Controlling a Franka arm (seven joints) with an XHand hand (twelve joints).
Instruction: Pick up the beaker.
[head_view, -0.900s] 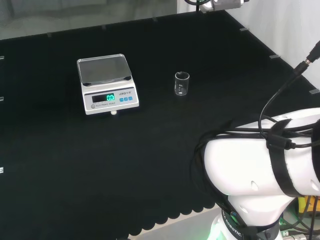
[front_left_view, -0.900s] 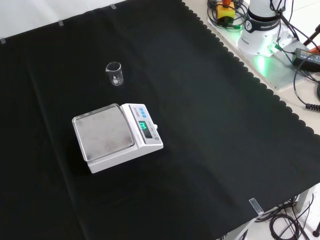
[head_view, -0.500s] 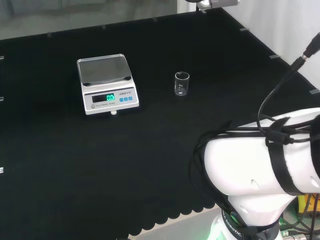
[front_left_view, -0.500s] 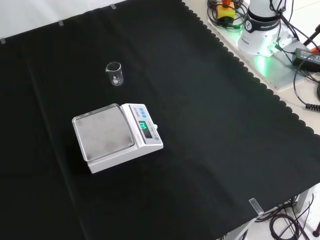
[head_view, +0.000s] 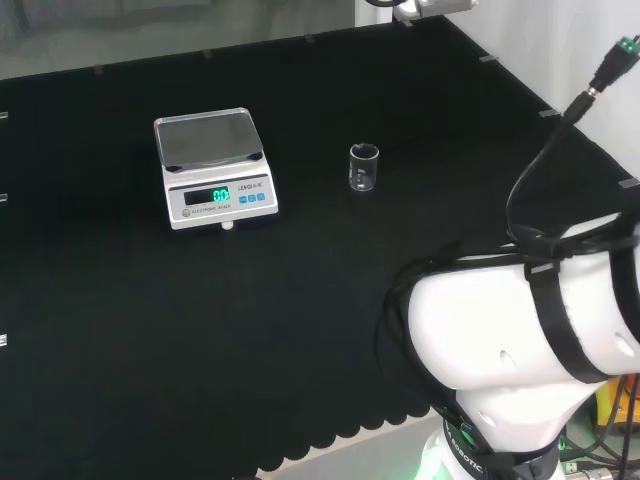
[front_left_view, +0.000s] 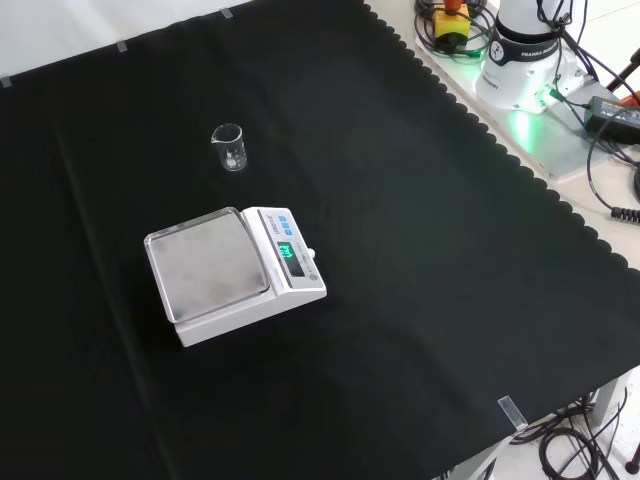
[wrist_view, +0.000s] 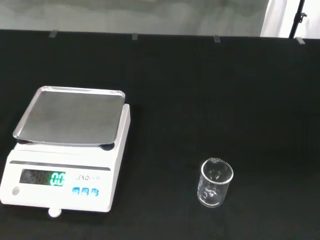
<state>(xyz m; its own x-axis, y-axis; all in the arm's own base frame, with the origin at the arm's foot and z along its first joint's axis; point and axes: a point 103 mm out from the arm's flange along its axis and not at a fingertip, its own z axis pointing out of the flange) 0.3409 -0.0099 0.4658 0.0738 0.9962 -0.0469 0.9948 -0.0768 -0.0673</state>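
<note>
The arm's white links (head_view: 520, 340) bulk at the head view's right, a little higher than before, the fingers' state untellable, while the beaker (head_view: 364, 167) stands upright and unmoved on the cloth (front_left_view: 420, 250), right of the scale (head_view: 212, 168).

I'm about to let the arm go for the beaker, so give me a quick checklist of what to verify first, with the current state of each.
1. Beaker upright on the black cloth: ok.
2. Beaker apart from the scale, with bare cloth between them: ok.
3. Beaker looks empty in the wrist view: ok.
4. Scale pan bare: ok.
5. Cloth around the beaker free of other objects: ok.
6. Fingers open and ready: cannot tell.
</note>
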